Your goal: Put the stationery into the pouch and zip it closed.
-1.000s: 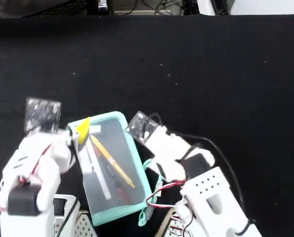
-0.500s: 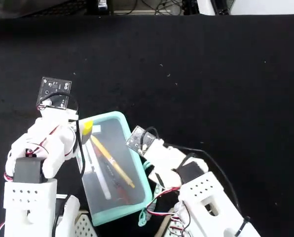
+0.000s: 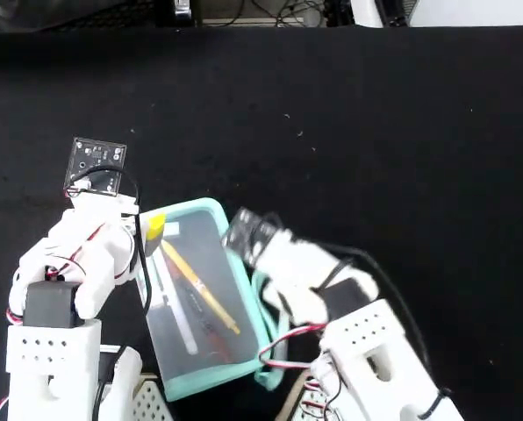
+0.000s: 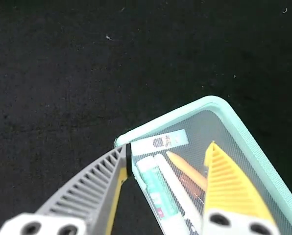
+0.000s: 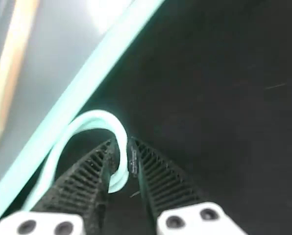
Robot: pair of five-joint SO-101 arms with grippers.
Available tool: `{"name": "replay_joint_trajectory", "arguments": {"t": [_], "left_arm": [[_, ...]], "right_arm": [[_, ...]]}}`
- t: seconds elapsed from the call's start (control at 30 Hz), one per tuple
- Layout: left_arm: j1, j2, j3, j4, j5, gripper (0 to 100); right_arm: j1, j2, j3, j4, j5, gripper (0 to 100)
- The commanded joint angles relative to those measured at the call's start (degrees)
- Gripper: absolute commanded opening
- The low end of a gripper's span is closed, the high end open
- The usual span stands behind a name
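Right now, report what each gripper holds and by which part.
The right gripper is shut on the mint loop of the pouch, pinching its curved end. The left gripper is open astride a pouch corner, gripping nothing.

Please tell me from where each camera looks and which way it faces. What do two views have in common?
High view: fixed above, looking down on the table, the pouch, the left arm and the right arm.
Left wrist view: on the left arm, facing the pouch's corner; the open left gripper straddles it.
Right wrist view: on the right arm, close to the pouch's edge; the right gripper pinches the mint loop.
Shared: high and left wrist views both show the yellow pencil.
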Motion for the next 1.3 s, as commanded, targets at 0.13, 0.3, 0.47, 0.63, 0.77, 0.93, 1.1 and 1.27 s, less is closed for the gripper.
{"name": "replay_joint_trajectory", "arguments": {"t": [0.13,0.3,0.47,0.63,0.77,0.93,1.1,1.27], "left_arm": [[-0.5,-0.9,-1.3,-1.1,-0.1,25],[-0.4,-0.9,-1.3,-1.1,-0.1,25],[-0.4,-0.9,-1.3,-1.1,-0.1,26],[-0.3,-0.9,-1.3,-1.1,-0.1,26],[-0.2,-0.9,-1.3,-1.1,-0.1,26],[-0.3,-0.9,-1.3,-1.1,-0.1,26],[-0.3,-0.9,-1.3,-1.1,-0.1,26],[-0.3,-0.9,-1.3,-1.1,-0.1,26]], "right_arm": [[3.9,-0.5,-23.9,5.0,-3.1,1.2],[3.9,-0.5,-33.6,8.4,-3.1,1.2],[3.9,-0.5,-41.1,10.5,-3.1,1.2],[3.9,-0.4,-48.2,12.0,-3.1,1.2],[2.0,2.2,-55.3,15.7,-3.1,1.2],[-2.9,10.2,-70.3,22.6,-5.5,1.2],[-5.0,21.1,-87.0,28.8,-6.7,1.2],[-6.9,29.8,-103.0,34.8,-7.7,1.2]]}}
